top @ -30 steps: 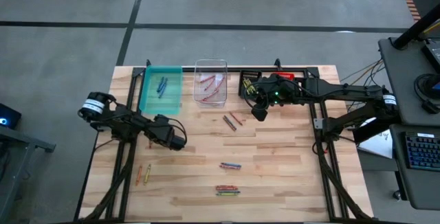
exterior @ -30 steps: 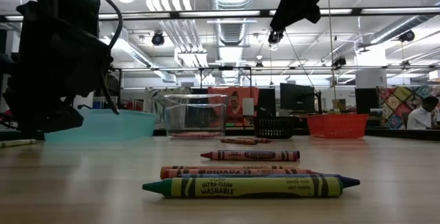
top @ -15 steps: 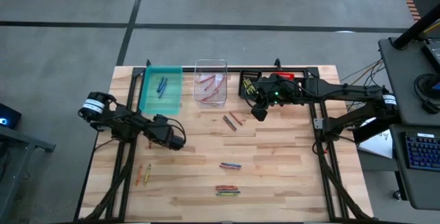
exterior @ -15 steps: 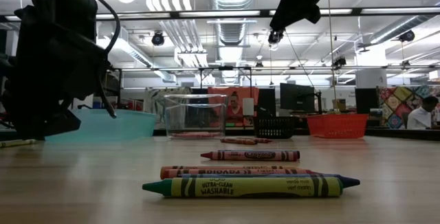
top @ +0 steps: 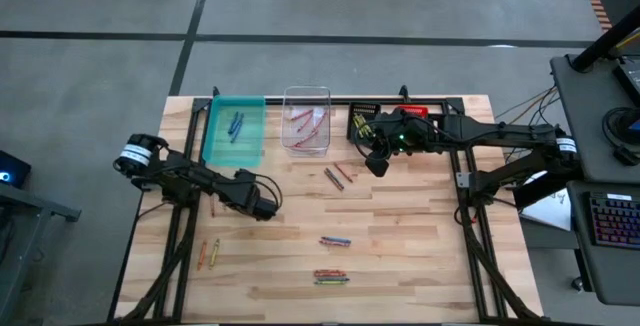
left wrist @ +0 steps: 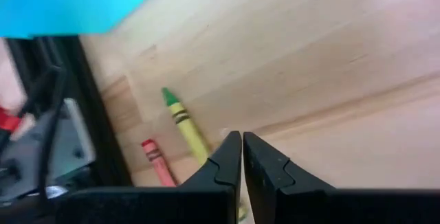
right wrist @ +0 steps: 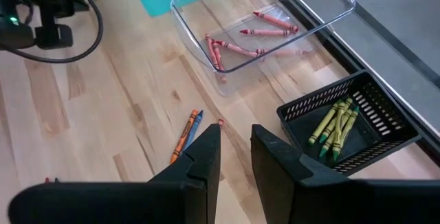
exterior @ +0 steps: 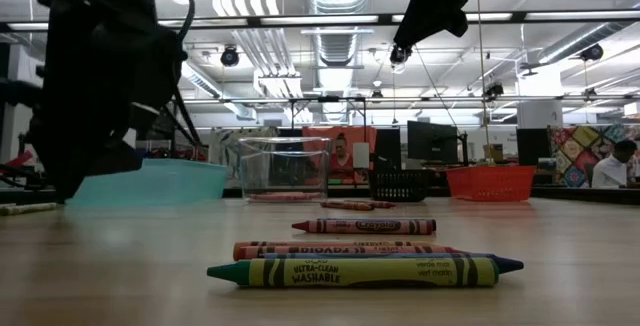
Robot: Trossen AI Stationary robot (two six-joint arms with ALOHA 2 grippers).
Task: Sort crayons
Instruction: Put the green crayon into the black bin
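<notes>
**Sorting partly done, loose crayons still out on the bench**

A pale wooden-plank bench (top: 400,256) stands on grey floor, with four bins lined along its upper edge in the high view. The flat teal plastic bin (top: 235,129) at upper left holds a few blue crayons (top: 236,124). The clear plastic bin (top: 306,120) beside it holds several red crayons (right wrist: 237,38). The black mesh basket (right wrist: 357,124) holds a bunch of yellow-green crayons (right wrist: 335,128). A red basket (exterior: 489,182) sits at the far right of the row; its contents are not visible.

Still unsorted, as far as I can judge: three crayons (top: 338,176) near the centre just below the clear bin, two (top: 335,240) lower centre, a small cluster (top: 331,277) near the bottom edge, and two (top: 208,253) at lower left.

The left gripper (top: 265,206) hangs over the bench left of centre, jaws pressed together and empty. The right gripper (top: 376,162) hovers just below the black basket, jaws slightly parted, holding nothing. Roughly half the job looks finished.
</notes>
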